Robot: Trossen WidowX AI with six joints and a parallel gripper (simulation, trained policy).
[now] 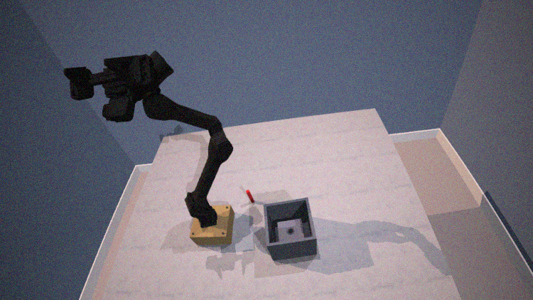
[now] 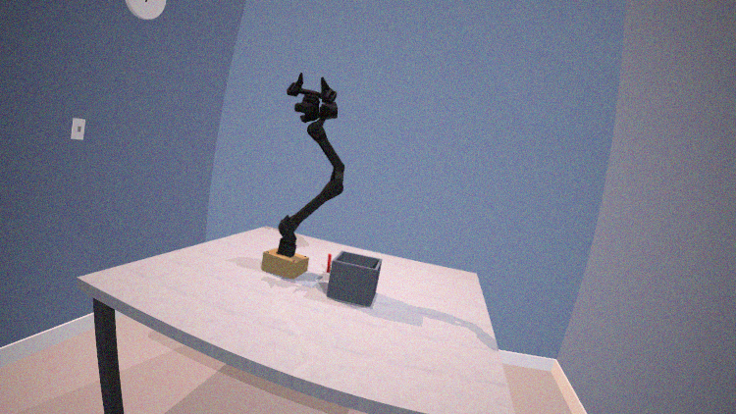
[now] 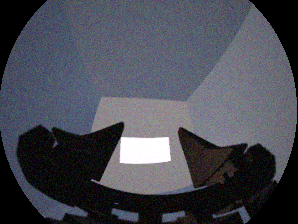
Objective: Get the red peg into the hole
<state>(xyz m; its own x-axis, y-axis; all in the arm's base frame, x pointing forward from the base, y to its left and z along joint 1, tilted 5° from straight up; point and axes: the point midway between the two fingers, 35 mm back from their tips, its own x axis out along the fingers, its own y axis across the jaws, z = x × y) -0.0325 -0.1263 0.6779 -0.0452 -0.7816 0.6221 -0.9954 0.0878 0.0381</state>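
One red peg (image 1: 249, 196) (image 2: 329, 263), one box (image 1: 291, 252) (image 2: 352, 282)

Red peg (image 1: 249, 196) (image 2: 329, 263) beside box (image 1: 291, 251) (image 2: 351, 282); box walls obstruct sideways entry, top open.

Room: dim, cool, heavily grained in all views. Light: one bright white panel (image 3: 145, 150), blown out, between the gripper's (image 2: 311, 81) (image 3: 151, 126) fingertips in the wrist view. Gripper: mostly black silhouette. Shadows: several, overlapping, on the table (image 1: 316, 160) (image 2: 216, 308) below it. Wrist view: rounded black corners. Exterior view: table edge bowed.
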